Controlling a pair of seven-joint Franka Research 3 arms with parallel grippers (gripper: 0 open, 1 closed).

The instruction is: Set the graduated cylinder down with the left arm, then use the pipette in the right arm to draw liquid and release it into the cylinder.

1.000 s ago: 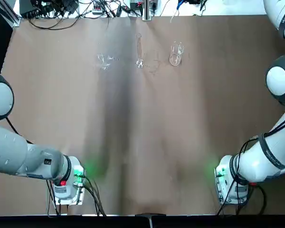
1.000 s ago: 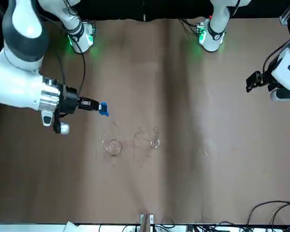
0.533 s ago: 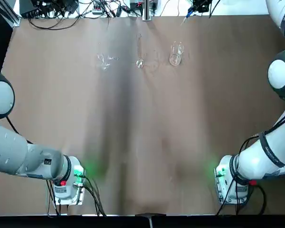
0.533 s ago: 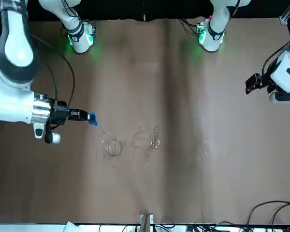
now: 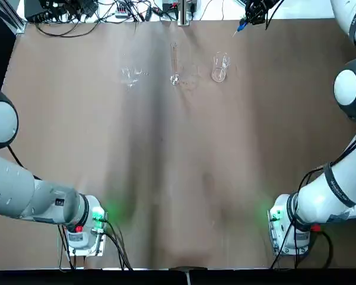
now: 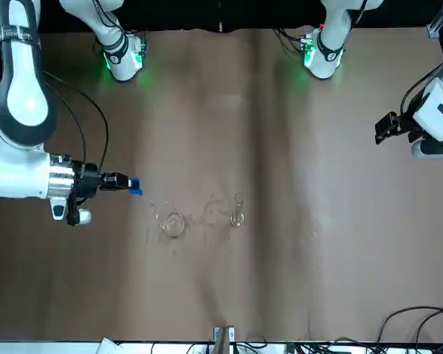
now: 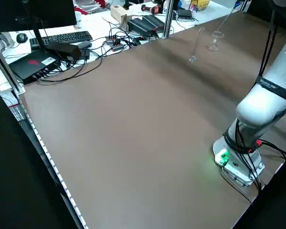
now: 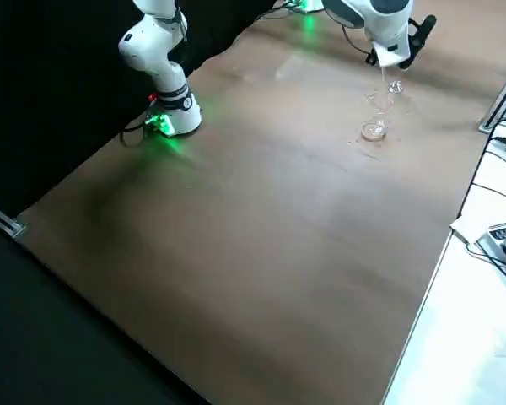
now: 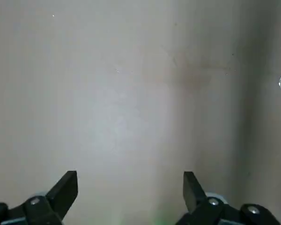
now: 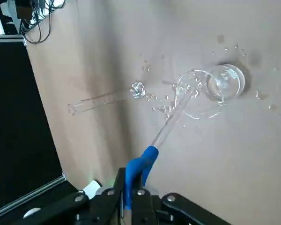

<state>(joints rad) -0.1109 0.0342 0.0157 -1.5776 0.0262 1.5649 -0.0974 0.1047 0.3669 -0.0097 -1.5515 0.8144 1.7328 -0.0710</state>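
Since a second ago your right gripper [image 6: 122, 181] has slid further to the robot's right and down, bringing the pipette [image 6: 135, 186] tip over the beaker [image 6: 173, 223]; the glassware hasn't shifted and the left arm sits where it was.

Right gripper now: hanging above the far middle of the table [image 6: 280, 147], roughly over the beaker, fingers clamped narrow on the blue bulb [image 10: 141, 166]. In the right wrist view the clear tube [image 10: 171, 119] runs out from the bulb and its tip overlaps the beaker [image 10: 210, 91], and the front view shows the pipette reaching toward the beaker too. In the top view you only catch the blue bulb [image 5: 242, 26] at the far edge.

Graduated cylinder [image 5: 174, 62] stands upright on its foot in the far middle of the table, just left of the beaker [image 5: 219, 66], not touching it. Only wet marks or glare show further left, on the same far row. Droplets [image 10: 161, 105] speckle the table between cylinder and beaker.

Left gripper [image 9: 130, 187]: your left arm is pulled back at the left edge of the table, well apart from all the glass, fingers spread wide and holding nothing, only bare table under them.
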